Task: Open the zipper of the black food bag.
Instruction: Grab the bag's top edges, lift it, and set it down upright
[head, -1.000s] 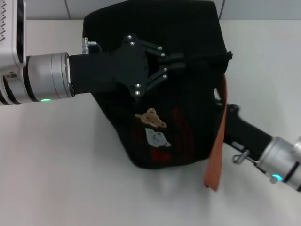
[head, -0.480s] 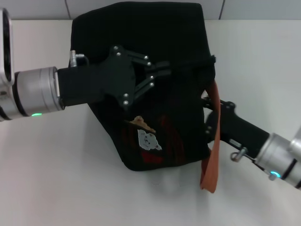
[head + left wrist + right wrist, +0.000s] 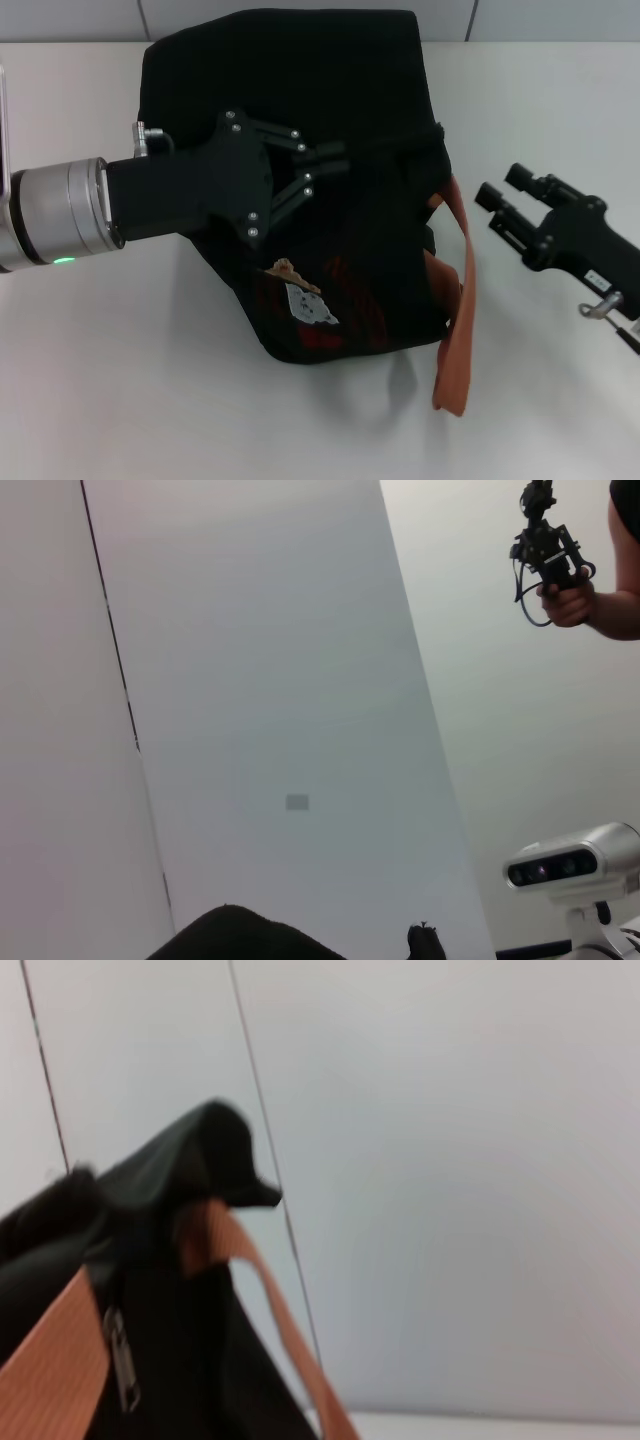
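The black food bag [image 3: 330, 90] lies on the white table with its bear pictures [image 3: 305, 295] facing me. From the left, my left gripper [image 3: 338, 160] reaches over the bag and is shut on the fabric ridge along its top, where the zipper [image 3: 400, 140] runs. My right gripper [image 3: 503, 190] is open, clear of the bag's right side, just beyond an orange-brown strap [image 3: 458, 330]. The right wrist view shows a bag corner [image 3: 215, 1145], a strap [image 3: 55, 1360] and a small silvery pull [image 3: 122, 1360].
The white table [image 3: 130, 380] extends around the bag, with a wall seam behind it. The left wrist view shows a pale wall, a person's hand with a handheld device [image 3: 548, 550], a camera unit [image 3: 568, 865] and a black bag edge [image 3: 230, 930].
My left gripper has dragged the bag to the left. My right gripper has let go at the bag's right side, drawn back to the right and now stands open.
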